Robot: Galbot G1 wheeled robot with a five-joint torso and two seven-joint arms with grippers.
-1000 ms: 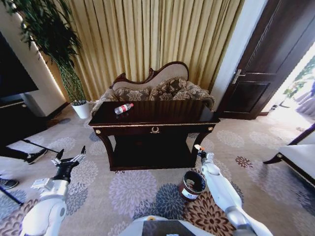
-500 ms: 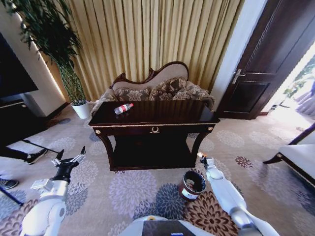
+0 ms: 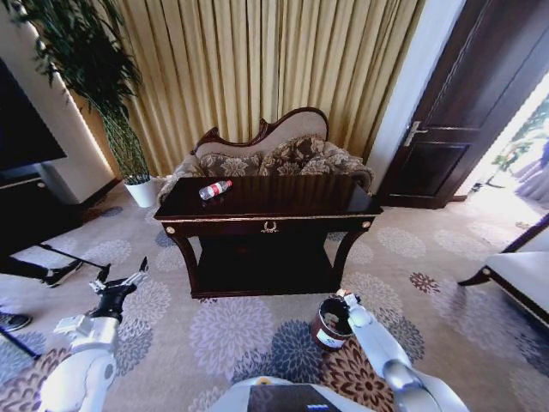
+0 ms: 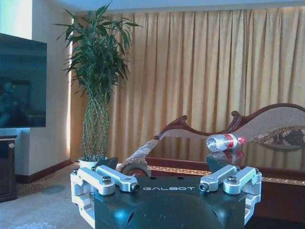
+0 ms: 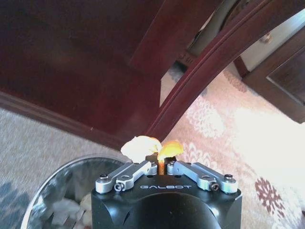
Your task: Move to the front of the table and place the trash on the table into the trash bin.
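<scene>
The clear bottle with a red label [image 3: 215, 189] lies on its side near the left end of the dark table [image 3: 283, 199]; the left wrist view also has the bottle [image 4: 224, 141] on the glossy table [image 4: 190, 152]. My right gripper [image 3: 341, 297] hangs over the rim of the trash bin [image 3: 330, 326], shut on the small orange piece [image 5: 170, 148]. In the right wrist view the gripper [image 5: 162, 167] is just above the trash bin [image 5: 57, 191], which holds whitish lumps [image 5: 62, 210]. My left gripper [image 3: 120, 279] stands open, low at the left, well short of the table.
A carved-back sofa [image 3: 274, 154] stands behind the table before gold curtains. A tall plant in a white pot [image 3: 141, 190] is at the back left and a dark door [image 3: 463, 120] at the right. A person's shoe [image 3: 62, 273] rests on the patterned carpet at the left.
My right gripper has come down and to the left with the orange piece, from beside the table leg to over the bin's rim. The left arm has not moved.
</scene>
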